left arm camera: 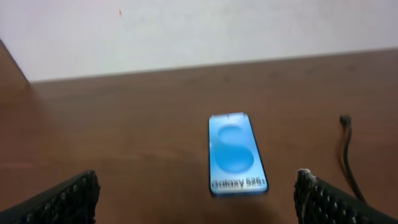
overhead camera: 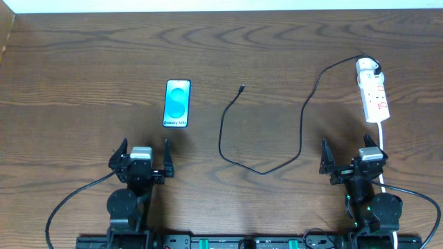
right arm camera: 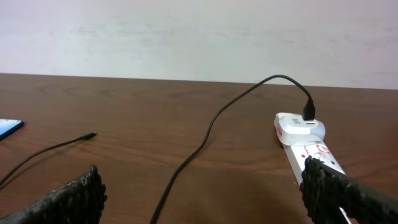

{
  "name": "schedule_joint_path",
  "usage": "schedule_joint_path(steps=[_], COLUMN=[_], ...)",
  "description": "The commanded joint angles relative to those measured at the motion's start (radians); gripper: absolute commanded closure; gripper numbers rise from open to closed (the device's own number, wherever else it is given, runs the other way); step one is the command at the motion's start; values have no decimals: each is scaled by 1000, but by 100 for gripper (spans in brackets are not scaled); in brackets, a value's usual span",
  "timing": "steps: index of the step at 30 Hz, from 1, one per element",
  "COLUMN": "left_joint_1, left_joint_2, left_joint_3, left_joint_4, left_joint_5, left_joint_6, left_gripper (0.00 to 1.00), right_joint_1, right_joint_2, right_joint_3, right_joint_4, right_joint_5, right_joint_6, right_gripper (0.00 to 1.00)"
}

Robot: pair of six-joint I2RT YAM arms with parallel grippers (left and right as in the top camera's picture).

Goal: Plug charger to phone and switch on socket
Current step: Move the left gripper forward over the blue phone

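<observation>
Nearest the robot, L fingers (overhead camera: 167, 152) and R fingers (overhead camera: 324, 153) are both spread wide w/ nothing in them, low over the near part of the counter (overhead camera: 69, 69) and touching no task item. So, as I read it, no step is underway yet. Just beyond, btwn the two arms, the charger (overhead camera: 259, 172) lies loose in a big curve on the wood. Past the L fingers, near and roughly in line w/ them, the phone (overhead camera: 177, 104) lies flat, screen up, text end toward the robot. The charger's tip (overhead camera: 241, 88) rests free to the phone's right, well apart from it, so that's not plugged. Farthest, ahead of the R arm, is the socket (overhead camera: 374, 93), w/ the charger's plug (overhead camera: 374, 72) already seated at its far end. That bit looks done. Left to do: grab tip, bring it to the phone, insert, then flip the switch. Hard to tell: whether the switch is on or off, since the red marks are too small overhead and the R wrist view has a finger over the socket's near half. Phone's port isn't visible in any view. L wrist view is blurry and shows only a short bit of cable at the frame's right. The socket's white cord (overhead camera: 383, 149) runs back past the R arm, its end hidden.
</observation>
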Motion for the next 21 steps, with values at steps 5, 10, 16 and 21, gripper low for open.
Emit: schedule_joint_path(steps=[5,10,16,21], left_joint_1=[5,5,5,5], left_joint_2=[199,378,589,731], left_joint_3=[135,257,445,603], left_joint_4=[-1,-7,-71,-152], left_joint_5=[0,74,134,166], left_joint_6=[10,10,-21,-36], left_gripper=[1,1,1,1], right_joint_1=[10,10,10,10], right_joint_2=[-4,-4,-4,-4], right_joint_3=[-2,-2,-2,-2], right_joint_4=[-5,-5,-5,-5], right_joint_5=[4,5,5,5], right_joint_6=[-8,-8,-8,-8], right_gripper=[1,1,1,1])
